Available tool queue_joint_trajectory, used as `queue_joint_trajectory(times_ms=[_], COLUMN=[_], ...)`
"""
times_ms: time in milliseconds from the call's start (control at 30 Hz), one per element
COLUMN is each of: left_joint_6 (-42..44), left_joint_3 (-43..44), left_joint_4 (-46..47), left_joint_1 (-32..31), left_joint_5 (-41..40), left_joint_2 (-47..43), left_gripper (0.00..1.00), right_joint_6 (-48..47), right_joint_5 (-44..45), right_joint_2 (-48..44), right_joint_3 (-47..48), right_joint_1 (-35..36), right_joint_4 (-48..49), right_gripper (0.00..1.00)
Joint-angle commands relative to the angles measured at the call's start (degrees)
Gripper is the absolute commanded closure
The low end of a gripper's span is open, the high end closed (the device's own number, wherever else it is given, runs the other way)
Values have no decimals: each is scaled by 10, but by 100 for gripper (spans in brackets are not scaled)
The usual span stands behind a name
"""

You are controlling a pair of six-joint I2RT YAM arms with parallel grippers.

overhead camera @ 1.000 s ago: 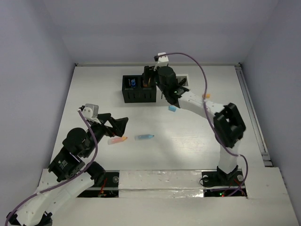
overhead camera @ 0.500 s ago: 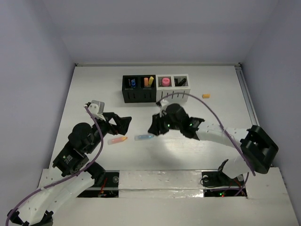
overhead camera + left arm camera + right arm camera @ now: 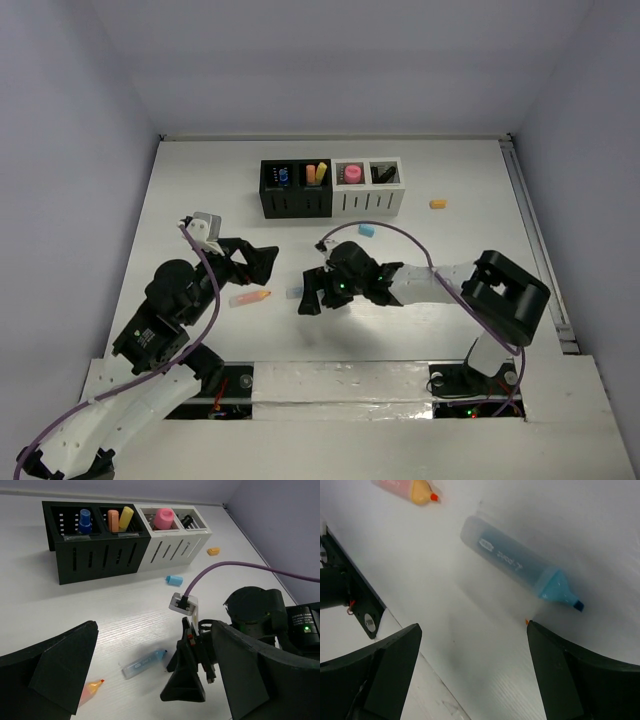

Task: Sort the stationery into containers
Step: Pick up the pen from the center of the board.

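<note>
Translucent blue plastic highlighter (image 3: 520, 567): lay toward near edge of white table (image 3: 200, 190). Right gripper (image 3: 475, 665): hovered above, jaws spread, pinched nothing. Step judged: pick-up. Next: needed descent, closure across barrel.

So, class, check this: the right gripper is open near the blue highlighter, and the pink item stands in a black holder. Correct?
One slip: the pink item stands in a white holder, not a black one, as the left wrist view shows. The right gripper is indeed open near the blue highlighter.
</note>
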Motion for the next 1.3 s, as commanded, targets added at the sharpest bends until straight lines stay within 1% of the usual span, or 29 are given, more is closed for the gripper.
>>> queue_joint_trajectory(times_ms=[0,167,333,400,500,533,600,633,700,767,800,900,1000,1033,1067,1167,1200,1267], left_joint_6=[0,0,-1,-1,-1,-1,-1,-1,-2,-1,-1,-1,-1,-2,-1,-1,-1,-2], left_joint_3=[-7,-7,-8,-8,-9,-9,-8,-8,-9,-9,-8,-9,-10,-11,-10,-11,-11,-12], left_joint_4=[24,24,24,26,25,25,26,26,27,27,27,27,27,28,27,29,28,29], left_joint_1=[3,3,3,3,3,3,3,3,3,8,8,8,8,8,8,8,8,8], left_joint_5=[3,6,10,11,12,13,15,15,17,17,18,20,23,23,24,25,26,26], left_joint_2=[-1,-3,-6,-7,-9,-10,-13,-14,-16,-18,-19,-20,-24,-25,-27,-29,-33,-35], left_gripper=[5,5,5,5,5,5,5,5,5,5,5,5,5,5,5,5,5,5], right_joint_6=[4,-3,-33,-46,-54,-54,-55,-60,-61,-63,-63,-62,-58,-51,-47,-44,-47,-52], right_joint_5=[26,77,167,194,204,208,236,240,245,241,239,244,240,234,227,212,218,236], right_joint_2=[38,60,90,106,132,137,149,153,162,165,168,177,182,176,175,184,195,204], right_joint_3=[27,67,120,157,197,204,220,233,248,260,265,291,302,297,292,290,302,314], right_joint_1=[4,4,4,4,4,4,4,4,4,4,4,17,23,23,23,23,23,23], right_joint_4=[14,-16,-64,-94,-123,-138,-161,-181,-202,-217,-221,-251,-276,-266,-258,-250,-261,-273], right_gripper=[7,7,7,7,8,14,20,25,30,38,46,50,41,33,30,30,33,36])
